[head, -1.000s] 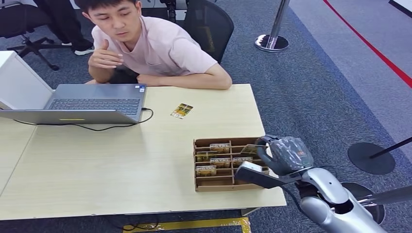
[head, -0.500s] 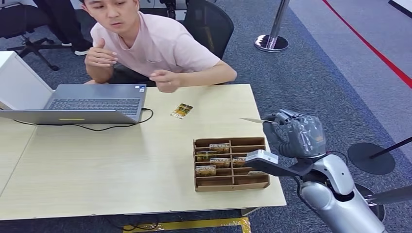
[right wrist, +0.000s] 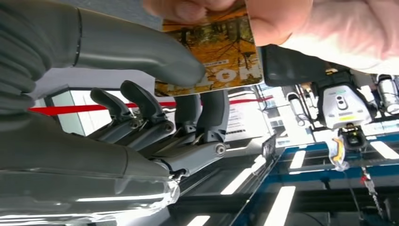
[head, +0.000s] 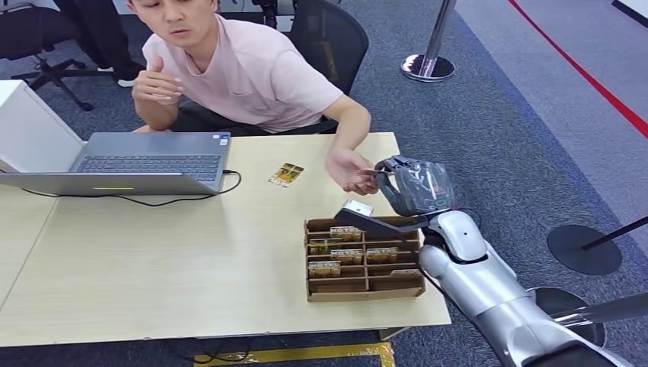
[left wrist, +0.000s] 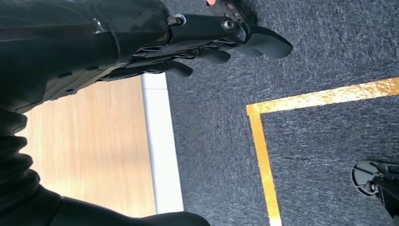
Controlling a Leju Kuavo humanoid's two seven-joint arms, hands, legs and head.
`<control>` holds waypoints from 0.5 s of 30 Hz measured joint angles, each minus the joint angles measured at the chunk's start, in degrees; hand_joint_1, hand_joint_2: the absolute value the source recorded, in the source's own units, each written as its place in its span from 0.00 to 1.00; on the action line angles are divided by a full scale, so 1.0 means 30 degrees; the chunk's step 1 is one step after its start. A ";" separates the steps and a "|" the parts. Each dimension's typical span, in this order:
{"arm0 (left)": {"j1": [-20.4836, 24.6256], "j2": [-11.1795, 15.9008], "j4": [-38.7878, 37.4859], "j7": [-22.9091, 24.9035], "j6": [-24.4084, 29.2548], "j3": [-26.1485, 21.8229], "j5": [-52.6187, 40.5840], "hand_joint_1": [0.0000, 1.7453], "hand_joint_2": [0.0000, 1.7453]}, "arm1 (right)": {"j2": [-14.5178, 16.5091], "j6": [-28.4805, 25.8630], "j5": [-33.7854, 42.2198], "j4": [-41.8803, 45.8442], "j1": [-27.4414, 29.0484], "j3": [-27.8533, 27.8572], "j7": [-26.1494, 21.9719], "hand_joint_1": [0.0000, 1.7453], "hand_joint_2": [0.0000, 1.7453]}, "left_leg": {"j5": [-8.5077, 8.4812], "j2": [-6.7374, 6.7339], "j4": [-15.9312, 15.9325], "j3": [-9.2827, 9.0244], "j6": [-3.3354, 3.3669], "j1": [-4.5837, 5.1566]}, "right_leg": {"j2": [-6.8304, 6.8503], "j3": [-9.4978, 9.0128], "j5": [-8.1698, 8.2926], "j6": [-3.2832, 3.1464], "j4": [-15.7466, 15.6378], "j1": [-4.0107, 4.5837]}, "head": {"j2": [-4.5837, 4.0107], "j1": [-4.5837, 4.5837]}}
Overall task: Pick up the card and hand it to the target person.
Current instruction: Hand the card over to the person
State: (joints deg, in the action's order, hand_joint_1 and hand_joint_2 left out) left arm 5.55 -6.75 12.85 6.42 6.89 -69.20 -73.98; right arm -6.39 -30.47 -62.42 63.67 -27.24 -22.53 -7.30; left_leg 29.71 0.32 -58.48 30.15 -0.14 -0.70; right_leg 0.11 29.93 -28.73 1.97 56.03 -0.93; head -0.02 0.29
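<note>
The card (right wrist: 221,52), printed with orange autumn trees, sits pinched between the thick thumb and the darker fingers of my right hand (right wrist: 155,108). A person's fingers (right wrist: 197,9) grip its other end. In the head view my right hand (head: 413,186) is raised above the table's right side, meeting the seated person's outstretched hand (head: 350,170). The person (head: 244,69) in a pink shirt sits behind the table. My left hand (left wrist: 202,42) hangs beside the table edge over the carpet, fingers stretched out and holding nothing.
A cardboard divider box (head: 363,258) with several cards stands on the wooden table (head: 191,252) below my right arm. A loose card (head: 286,174) lies near a grey laptop (head: 130,162) with its cable. Stanchion bases (head: 428,67) (head: 584,248) stand on the carpet.
My right hand lifted the card out of the box and carried it up and toward the person. The person's arm reached out and took hold of the card's free end.
</note>
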 joint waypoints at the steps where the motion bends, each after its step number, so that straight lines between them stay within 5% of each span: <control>1: 0.0005 0.0000 0.0000 0.0004 -0.0029 0.0004 -0.0038 0.00 1.00 | 0.0181 -0.0157 -0.0056 -0.0791 -0.0387 -0.0038 0.0015 0.86 1.00 | 0.0000 -0.0002 0.0000 -0.0001 0.0000 0.0000 | -0.0002 0.0000 0.0000 0.0000 0.0000 0.0000 | 0.0002 0.0000; 4: 0.0018 0.0000 0.0000 0.0033 -0.0073 0.0018 -0.0120 0.00 1.00 | 0.0656 -0.0450 -0.0391 -0.2783 -0.1348 -0.0218 0.0200 0.86 1.00 | 0.0000 -0.0003 0.0000 0.0000 0.0000 0.0000 | -0.0002 0.0002 0.0001 0.0000 0.0000 0.0000 | 0.0000 -0.0002; 8: 0.0030 0.0000 0.0000 -0.0058 -0.0366 0.0131 -0.0237 0.00 1.00 | 0.1257 -0.0656 -0.0630 -0.5348 -0.2634 -0.0373 0.0419 0.00 1.00 | 0.0000 -0.0001 0.0000 -0.0001 0.0000 0.0000 | 0.0001 0.0001 0.0001 0.0001 0.0000 0.0000 | 0.0000 -0.0003; 10: 0.0034 0.0000 0.0000 -0.0117 -0.0472 0.0247 -0.0366 0.00 1.00 | 0.1497 -0.0765 -0.0621 -0.6401 -0.3131 -0.0421 0.0415 0.00 1.00 | -0.0001 0.0000 0.0000 0.0000 -0.0001 0.0000 | 0.0001 0.0001 0.0002 0.0001 0.0001 0.0000 | -0.0002 -0.0003; 14: 0.0044 0.0011 0.0000 -0.0175 -0.0459 0.0337 -0.0410 0.00 0.00 | 0.1839 -0.1000 -0.0552 -0.7899 -0.3816 -0.0517 0.0282 0.00 1.00 | -0.0001 0.0002 -0.0003 0.0001 -0.0001 0.0000 | 0.0002 0.0002 0.0003 0.0003 0.0001 0.0000 | 0.0002 -0.0005; 15: 0.0044 0.0013 0.0000 -0.0178 -0.0439 0.0337 -0.0394 0.00 0.00 | 0.1892 -0.1049 -0.0506 -0.8140 -0.3927 -0.0532 0.0264 0.00 1.00 | -0.0001 0.0002 -0.0003 0.0002 -0.0001 0.0000 | 0.0002 0.0002 0.0003 0.0003 0.0001 0.0000 | 0.0000 -0.0003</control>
State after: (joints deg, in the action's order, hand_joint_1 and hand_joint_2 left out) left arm 5.69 -6.72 12.85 5.88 5.57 -68.19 -75.16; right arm -0.71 -33.62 -63.94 39.25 -39.02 -24.12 -6.51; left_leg 29.71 0.32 -58.49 30.16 -0.14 -0.70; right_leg 0.11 29.94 -28.72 1.97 56.04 -0.93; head -0.02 0.28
